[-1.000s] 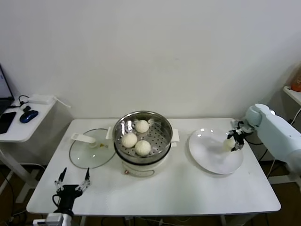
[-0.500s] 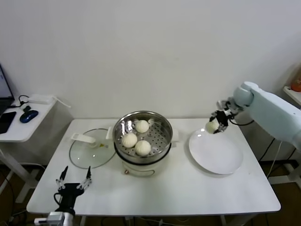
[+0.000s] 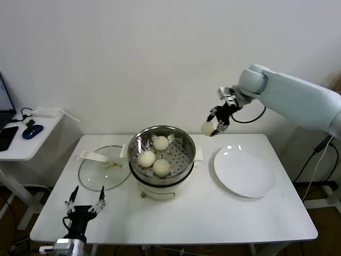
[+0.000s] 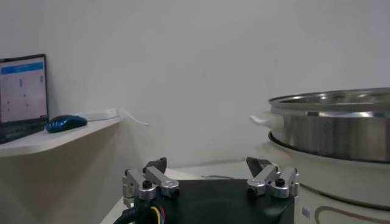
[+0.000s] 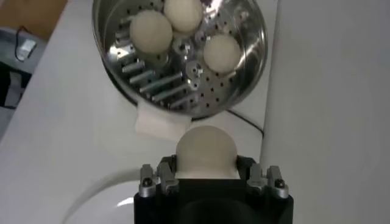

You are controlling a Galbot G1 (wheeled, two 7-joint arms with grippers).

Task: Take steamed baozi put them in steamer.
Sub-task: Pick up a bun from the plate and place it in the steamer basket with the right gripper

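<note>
The right claw [image 3: 213, 127] was clamped on the last steamed baozi [image 3: 207, 128], carrying it in the air between the white plate [image 3: 244, 172] near the bench's right edge and the steamer [image 3: 161, 154] at the bench's middle. Three baozi [image 3: 153, 156] already lay on the steamer's perforated tray. This looked like the carrying step; the next move called for bringing the bun over the tray's free part, lowering it and letting go. The left claw [image 3: 83, 205] waited at the front-left corner, spread wide and holding nothing.

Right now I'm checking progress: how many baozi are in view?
4: three baozi lie in the steamer; the fourth hangs in the right pincer, above the table beside it.
</note>
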